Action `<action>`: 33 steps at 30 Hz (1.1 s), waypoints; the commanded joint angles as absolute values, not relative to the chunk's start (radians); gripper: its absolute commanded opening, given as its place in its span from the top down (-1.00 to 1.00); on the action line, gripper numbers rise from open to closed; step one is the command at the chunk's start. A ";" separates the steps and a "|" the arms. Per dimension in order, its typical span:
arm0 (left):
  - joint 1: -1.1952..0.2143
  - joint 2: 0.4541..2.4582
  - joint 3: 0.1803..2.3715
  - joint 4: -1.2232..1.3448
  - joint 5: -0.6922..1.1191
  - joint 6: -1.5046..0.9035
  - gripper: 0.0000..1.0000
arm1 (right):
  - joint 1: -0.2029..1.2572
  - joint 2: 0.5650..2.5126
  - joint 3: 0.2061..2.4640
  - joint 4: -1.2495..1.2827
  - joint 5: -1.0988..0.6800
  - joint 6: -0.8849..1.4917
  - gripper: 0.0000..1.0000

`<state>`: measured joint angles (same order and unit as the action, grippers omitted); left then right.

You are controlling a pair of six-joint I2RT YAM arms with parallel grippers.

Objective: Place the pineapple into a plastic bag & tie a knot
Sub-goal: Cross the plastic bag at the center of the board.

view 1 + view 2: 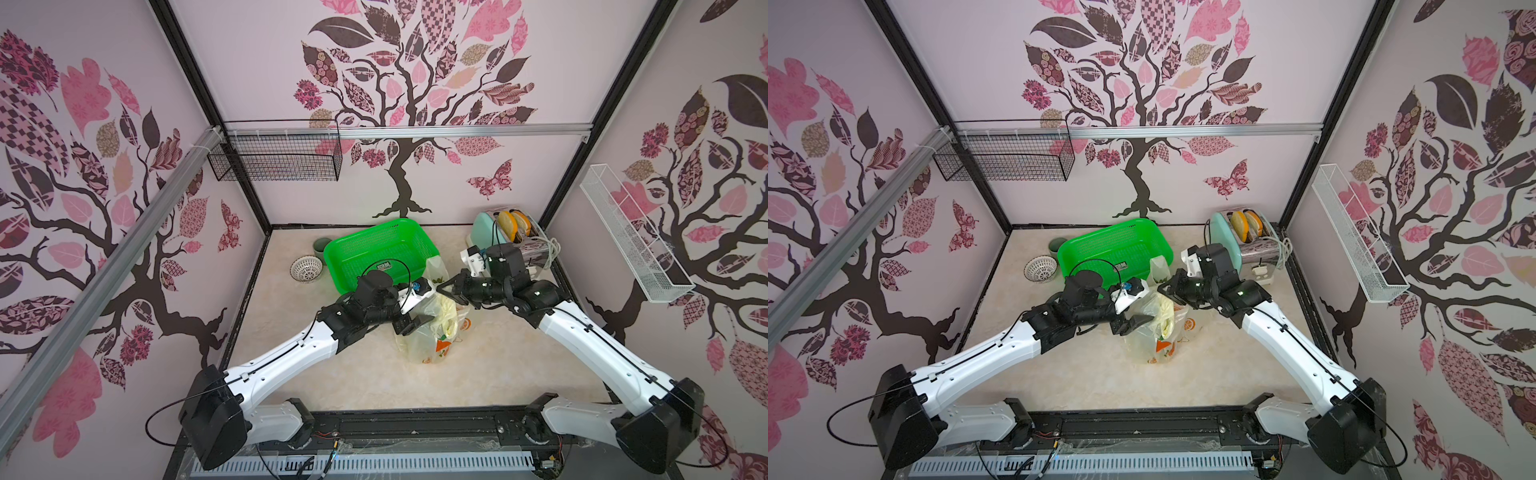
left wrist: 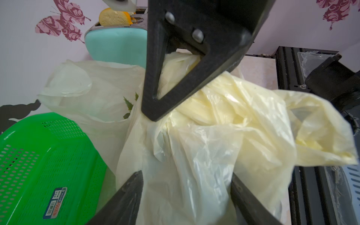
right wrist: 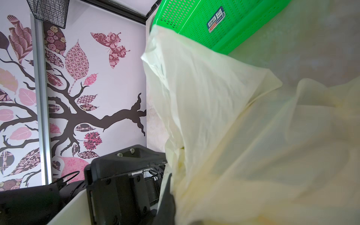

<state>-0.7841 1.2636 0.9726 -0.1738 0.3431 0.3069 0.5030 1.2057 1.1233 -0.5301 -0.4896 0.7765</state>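
Observation:
The pale-yellow plastic bag (image 1: 424, 345) (image 1: 1152, 345) stands mid-table with an orange print low on its side. Green pineapple leaves (image 2: 128, 105) show through the film near the bag's top; the rest of the pineapple is hidden inside. My right gripper (image 1: 446, 287) (image 1: 1165, 286) is shut on a bunched handle of the bag (image 2: 181, 70), held up over it. In the right wrist view the film (image 3: 243, 136) drapes over one finger (image 3: 165, 204). My left gripper (image 2: 187, 187) (image 1: 415, 325) is open against the bag's left side, with loose film between its spread fingers.
A green basket (image 1: 380, 253) lies just behind the bag. A mint and chrome toaster (image 1: 513, 237) with bread stands at the back right. A small white bowl (image 1: 306, 268) and a green cup (image 1: 322, 246) sit back left. Wire baskets (image 1: 276, 156) hang on the walls.

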 commanded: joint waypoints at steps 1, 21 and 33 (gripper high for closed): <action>-0.740 1.212 1.010 -0.129 0.420 0.314 -0.33 | 0.500 1.180 1.155 -0.478 -0.501 0.747 1.00; -0.577 1.457 1.208 -0.349 0.753 0.450 -0.09 | 0.500 1.194 1.166 -0.483 -0.538 0.729 1.00; -0.574 1.498 1.220 -0.365 0.783 0.465 0.87 | 0.500 1.195 1.163 -0.470 -0.536 0.737 1.00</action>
<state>-0.5766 1.4963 1.1973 -0.3439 0.7483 0.4576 0.5014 1.2057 1.1233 -0.5362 -0.5232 0.7437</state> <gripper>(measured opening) 0.109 0.046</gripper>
